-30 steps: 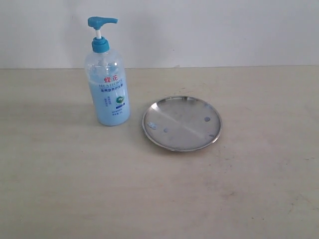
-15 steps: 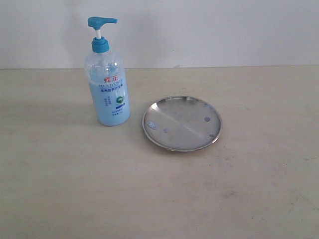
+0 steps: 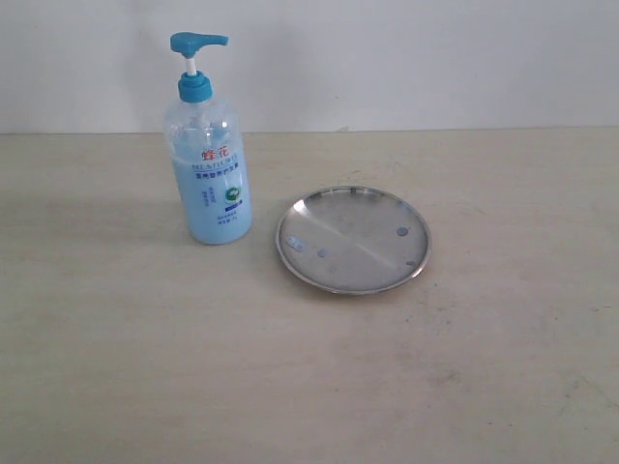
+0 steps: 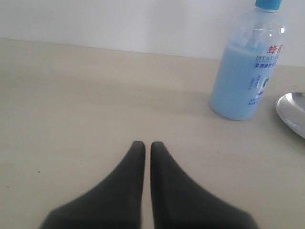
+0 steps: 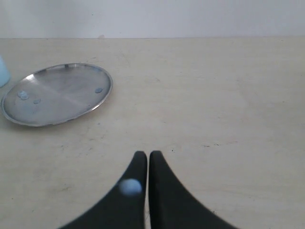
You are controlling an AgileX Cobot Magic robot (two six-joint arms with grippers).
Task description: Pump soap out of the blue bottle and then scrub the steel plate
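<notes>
- Blue bottle [image 3: 208,155] stands upright on the table [image 3: 145,367], left of centre. It is just beside the steel plate and does not touch it. The body is clear, with red characters. Pale blue soap [image 3: 193,217] fills most of it.
- Left gripper [image 4: 144,144]: jaws closed together, holding nothing. It sits well above the table, well apart from the bottle.
- Step in hand, as judged: approach the pump head [image 3: 198,43], which is raised. Press straight down on it, since an off-axis push may tip the tall bottle. The spout points toward the plate but appears to stop short of it, so close that gap before pumping.
- Steel plate [image 3: 353,261] lies flat to the right of the bottle. It is shiny, with a raised rim and a few small spots. Whether any spot is soap cannot be told.
- Right gripper [image 5: 144,154]: jaws closed, empty, well apart from the plate.
</notes>
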